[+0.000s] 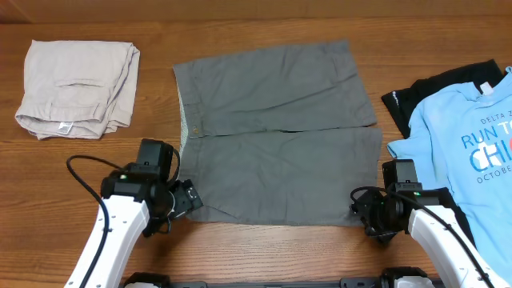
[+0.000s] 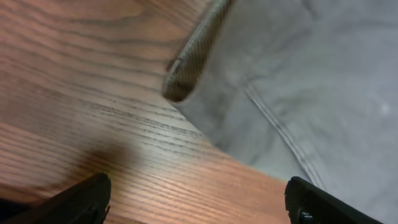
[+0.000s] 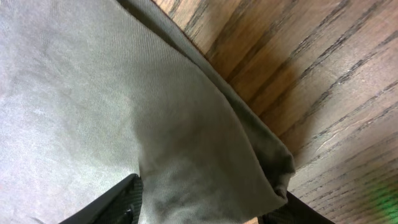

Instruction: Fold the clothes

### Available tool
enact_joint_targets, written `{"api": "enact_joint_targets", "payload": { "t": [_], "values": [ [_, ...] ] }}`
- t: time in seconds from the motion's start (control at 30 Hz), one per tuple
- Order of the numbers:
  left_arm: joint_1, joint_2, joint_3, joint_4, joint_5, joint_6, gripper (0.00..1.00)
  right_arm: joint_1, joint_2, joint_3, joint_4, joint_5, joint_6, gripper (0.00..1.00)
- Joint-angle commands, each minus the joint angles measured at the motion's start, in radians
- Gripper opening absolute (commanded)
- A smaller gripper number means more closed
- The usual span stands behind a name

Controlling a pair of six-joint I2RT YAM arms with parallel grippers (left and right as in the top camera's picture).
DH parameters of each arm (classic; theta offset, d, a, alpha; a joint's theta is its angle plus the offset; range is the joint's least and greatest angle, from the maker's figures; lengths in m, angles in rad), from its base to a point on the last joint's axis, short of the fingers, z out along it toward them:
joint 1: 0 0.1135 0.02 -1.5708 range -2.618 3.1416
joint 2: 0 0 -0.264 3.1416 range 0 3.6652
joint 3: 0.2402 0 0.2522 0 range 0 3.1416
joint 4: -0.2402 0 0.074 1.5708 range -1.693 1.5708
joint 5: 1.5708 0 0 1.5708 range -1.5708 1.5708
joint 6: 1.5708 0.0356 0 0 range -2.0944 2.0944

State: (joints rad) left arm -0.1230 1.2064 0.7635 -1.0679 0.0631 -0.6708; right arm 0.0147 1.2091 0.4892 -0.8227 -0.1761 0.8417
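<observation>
Grey shorts (image 1: 276, 128), spread flat at mid-table, waistband to the left, both legs running right, one leg nearest the arms. Left gripper (image 1: 189, 200) at the near waistband corner (image 2: 186, 68), fingers (image 2: 87, 198) spread wide over bare wood, nothing between; just ahead in the wrist view, that corner's edge curled up off the table. Right gripper (image 1: 360, 212) at the near hem corner (image 3: 273, 180), fingers (image 3: 121, 199) apart and straddling the cloth, fabric bunched between them, by the width of the gap probably not yet clamped.

Looks like the start: both near corners to be pinched, near edge to be carried over onto the far one. On the left, with tips short of the cloth, closed from here probably catches air, or only the curled lip. Would then leave the waistband end behind during the right-side lift, dragging everything askew. On the right, may take only the top layer of the leg, opening the hem like a mouth instead of raising both layers. With uneven height or pace between the two arms: a twisted fold, a crooked crease. Swung too far right, risks snagging the blue T-shirt (image 1: 472, 136) close by that arm. No threat from the folded beige shorts (image 1: 76, 88), well apart at far left. Driven down too hard, scrapes fingertips on the wooden table (image 1: 264, 24) and pins cloth instead of gripping it.
</observation>
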Motion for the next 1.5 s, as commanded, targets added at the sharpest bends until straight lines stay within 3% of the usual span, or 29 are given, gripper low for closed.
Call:
{"api": "enact_joint_targets", "payload": {
  "t": [0.0, 0.23, 0.4, 1.23, 1.3, 1.43, 1.47],
  "values": [
    [-0.002, 0.004, -0.072, 0.073, -0.045, -0.194, 0.89, 0.003, 0.0, -0.014, 0.006, -0.01, 0.008, 0.61],
    [-0.002, 0.005, -0.169, 0.251, -0.044, -0.277, 0.83, 0.003, 0.0, -0.014, 0.006, -0.01, 0.008, 0.61],
    [-0.002, 0.005, -0.179, 0.275, -0.047, -0.276, 0.68, 0.003, 0.0, -0.014, 0.006, -0.009, 0.008, 0.61],
    [-0.002, 0.011, -0.24, 0.401, -0.093, -0.276, 0.61, 0.003, 0.0, -0.014, -0.019, 0.018, 0.02, 0.61],
    [-0.002, 0.011, -0.24, 0.412, -0.092, -0.277, 0.58, 0.003, 0.0, -0.014, -0.016, 0.018, 0.02, 0.6],
    [-0.002, 0.011, -0.246, 0.415, -0.092, -0.28, 0.33, 0.003, 0.0, -0.014, -0.02, 0.017, 0.019, 0.6],
    [-0.002, 0.011, -0.251, 0.418, -0.092, -0.281, 0.33, 0.003, 0.0, -0.014, -0.02, 0.017, 0.019, 0.6]
  ]
}}
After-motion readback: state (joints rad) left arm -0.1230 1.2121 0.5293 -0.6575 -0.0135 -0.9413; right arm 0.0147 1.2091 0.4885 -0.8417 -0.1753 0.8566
